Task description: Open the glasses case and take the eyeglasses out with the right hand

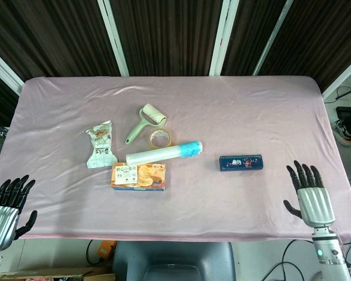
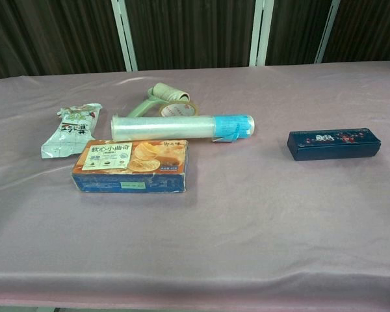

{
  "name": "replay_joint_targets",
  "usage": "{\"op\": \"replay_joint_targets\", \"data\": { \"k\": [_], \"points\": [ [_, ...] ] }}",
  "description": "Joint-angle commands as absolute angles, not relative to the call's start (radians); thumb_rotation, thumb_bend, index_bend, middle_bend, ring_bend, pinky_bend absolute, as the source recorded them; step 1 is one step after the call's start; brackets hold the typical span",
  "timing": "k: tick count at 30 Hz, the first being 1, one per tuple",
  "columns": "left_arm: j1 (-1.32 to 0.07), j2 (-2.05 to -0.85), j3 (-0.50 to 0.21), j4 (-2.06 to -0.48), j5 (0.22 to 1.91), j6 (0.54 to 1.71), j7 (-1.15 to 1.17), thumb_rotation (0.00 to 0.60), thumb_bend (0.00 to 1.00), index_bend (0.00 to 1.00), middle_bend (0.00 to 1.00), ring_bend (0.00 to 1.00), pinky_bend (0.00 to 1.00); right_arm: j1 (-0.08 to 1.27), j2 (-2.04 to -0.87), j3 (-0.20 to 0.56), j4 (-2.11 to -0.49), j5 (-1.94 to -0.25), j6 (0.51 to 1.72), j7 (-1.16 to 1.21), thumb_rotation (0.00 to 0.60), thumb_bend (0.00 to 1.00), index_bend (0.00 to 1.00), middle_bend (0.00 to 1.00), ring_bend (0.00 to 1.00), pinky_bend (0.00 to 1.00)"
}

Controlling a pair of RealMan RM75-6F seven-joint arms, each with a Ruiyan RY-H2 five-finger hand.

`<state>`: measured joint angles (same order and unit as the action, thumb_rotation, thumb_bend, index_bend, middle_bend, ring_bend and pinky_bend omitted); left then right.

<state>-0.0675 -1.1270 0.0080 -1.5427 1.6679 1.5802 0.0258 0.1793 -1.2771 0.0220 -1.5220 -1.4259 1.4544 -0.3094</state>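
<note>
The glasses case is a long dark blue box with a small printed pattern, lying closed on the pink cloth right of centre; the chest view shows the case at the right. No eyeglasses are visible. My right hand hovers near the table's front right edge, fingers spread, holding nothing, a short way right of and nearer than the case. At the front left corner my left hand is also spread and empty. Neither hand appears in the chest view.
Left of centre lie a biscuit box, a clear tube with a blue end, a tape roll, a green lint roller and a snack packet. The pink-covered table extends under both hands.
</note>
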Motion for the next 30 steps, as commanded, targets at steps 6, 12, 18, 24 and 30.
{"op": "replay_joint_targets", "data": {
  "k": [6, 12, 18, 24, 30],
  "points": [
    [-0.066, -1.128, 0.003, -1.551, 1.652, 1.58, 0.034, 0.6, 0.39, 0.0, 0.0, 0.0, 0.0, 0.372, -1.341, 0.129, -1.28, -1.312, 1.139, -0.235, 0.6, 0.36, 0.36, 0.0, 0.0, 0.0],
    [-0.068, -1.132, 0.003, -1.559, 1.641, 1.567, 0.054, 0.6, 0.39, 0.0, 0.0, 0.0, 0.0, 0.426, -1.408, 0.137, -1.144, -1.322, 1.072, -0.165, 0.6, 0.4, 0.45, 0.0, 0.0, 0.0],
    [-0.07, -1.13, 0.001, -1.563, 1.632, 1.56, 0.057, 0.6, 0.39, 0.0, 0.0, 0.0, 0.0, 0.46, -1.453, 0.146, -1.055, -1.313, 1.031, -0.144, 0.6, 0.42, 0.49, 0.01, 0.0, 0.0],
    [-0.072, -1.129, 0.001, -1.567, 1.625, 1.553, 0.063, 0.6, 0.39, 0.0, 0.0, 0.0, 0.0, 0.489, -1.471, 0.148, -1.032, -1.305, 0.99, -0.15, 0.6, 0.43, 0.51, 0.01, 0.0, 0.0],
    [-0.071, -1.128, 0.001, -1.569, 1.623, 1.554, 0.065, 0.6, 0.39, 0.0, 0.0, 0.0, 0.0, 0.506, -1.485, 0.138, -1.031, -1.307, 0.968, -0.166, 0.6, 0.44, 0.52, 0.01, 0.0, 0.0]
  ]
}}
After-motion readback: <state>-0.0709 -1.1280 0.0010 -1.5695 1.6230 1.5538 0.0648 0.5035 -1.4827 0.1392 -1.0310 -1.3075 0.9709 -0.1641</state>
